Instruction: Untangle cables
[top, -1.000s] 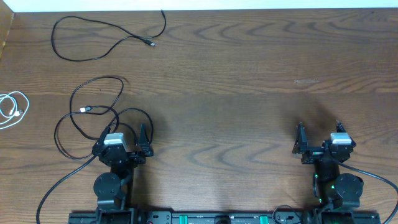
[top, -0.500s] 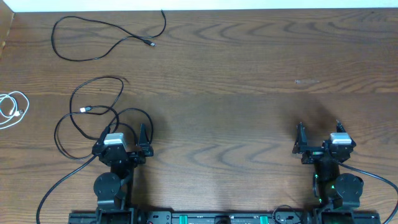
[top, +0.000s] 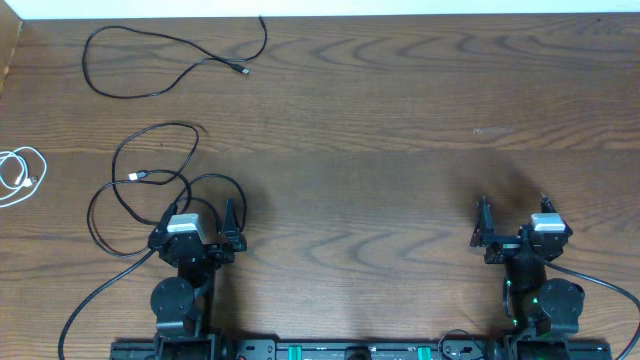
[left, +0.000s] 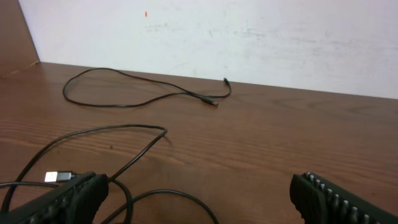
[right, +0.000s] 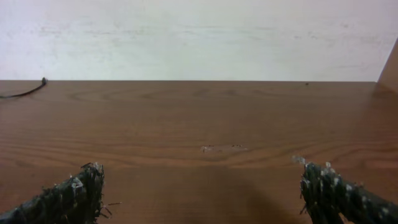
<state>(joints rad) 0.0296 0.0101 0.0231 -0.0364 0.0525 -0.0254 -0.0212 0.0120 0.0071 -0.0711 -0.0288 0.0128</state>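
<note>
Three cables lie apart on the wooden table. One black cable (top: 165, 75) curves at the back left; it also shows in the left wrist view (left: 124, 99). A second black cable (top: 150, 130) lies in loose loops just in front of my left gripper (top: 199, 213), its silver plug (left: 59, 177) by the left finger. A white cable (top: 20, 172) is coiled at the far left edge. My left gripper (left: 199, 199) is open and empty, with a cable loop between its fingers on the table. My right gripper (top: 513, 205) (right: 202, 193) is open and empty, far from all cables.
A thicker black cord (top: 95, 300) runs from the left wrist toward the front left. A pale scuff (top: 492, 130) marks the wood at the right. The white wall (right: 199, 37) borders the table's far edge.
</note>
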